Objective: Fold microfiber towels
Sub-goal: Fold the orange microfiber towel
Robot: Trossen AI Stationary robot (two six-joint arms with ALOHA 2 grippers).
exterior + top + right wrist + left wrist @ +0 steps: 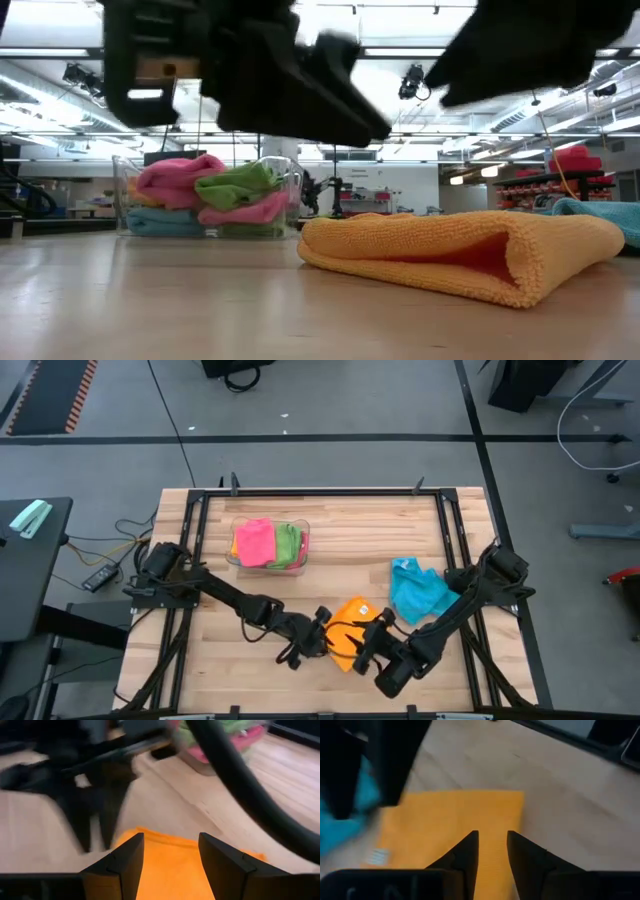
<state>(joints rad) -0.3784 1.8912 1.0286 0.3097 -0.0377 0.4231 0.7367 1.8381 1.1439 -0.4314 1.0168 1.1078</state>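
Two dark hands hover over one folded orange-yellow microfiber towel (351, 635) on the wooden surface (330, 550): left hand (492, 851) narrowly parted, right hand (171, 854) wide, both empty.

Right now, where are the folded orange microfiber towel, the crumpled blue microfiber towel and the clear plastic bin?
folded orange microfiber towel (450, 250), low view, top layer.
crumpled blue microfiber towel (415, 590), high view, middle.
clear plastic bin (268, 524), high view, far rim.

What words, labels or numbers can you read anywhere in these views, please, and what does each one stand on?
None can be read.
Sewn tag on the orange towel: too blurred to read.
Wall sign in the room behind the clear bin: too small to read.
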